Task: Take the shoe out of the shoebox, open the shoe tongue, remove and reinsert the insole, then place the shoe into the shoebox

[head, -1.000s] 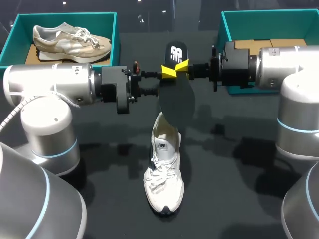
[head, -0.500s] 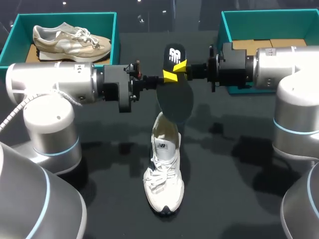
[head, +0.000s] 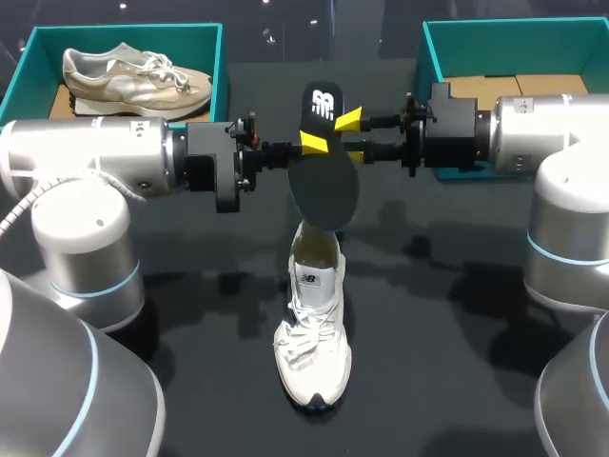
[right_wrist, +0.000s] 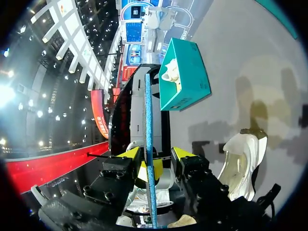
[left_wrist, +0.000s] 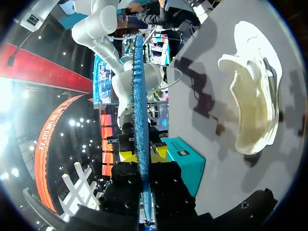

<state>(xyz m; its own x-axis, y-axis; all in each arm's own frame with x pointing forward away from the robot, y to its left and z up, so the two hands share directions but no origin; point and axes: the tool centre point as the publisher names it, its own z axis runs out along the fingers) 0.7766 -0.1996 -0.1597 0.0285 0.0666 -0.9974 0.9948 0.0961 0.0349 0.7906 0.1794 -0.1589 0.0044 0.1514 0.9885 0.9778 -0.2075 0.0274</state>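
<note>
Two arms are meeting above the table (head: 457, 381) at the black insole (head: 324, 186), which is held flat over the opening of the white shoe (head: 312, 333). The left gripper (head: 312, 143) is pinching it, while the right gripper (head: 350, 135) is standing wide on either side of it. A handover looks to be finishing: the right gripper is letting go, leaving the insole to the left one alone.

Bright overhead light lays soft shadows across the dark table (head: 428, 381).

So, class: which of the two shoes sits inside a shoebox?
The beige shoe, in the left teal shoebox; the white shoe stands out on the table.
</note>
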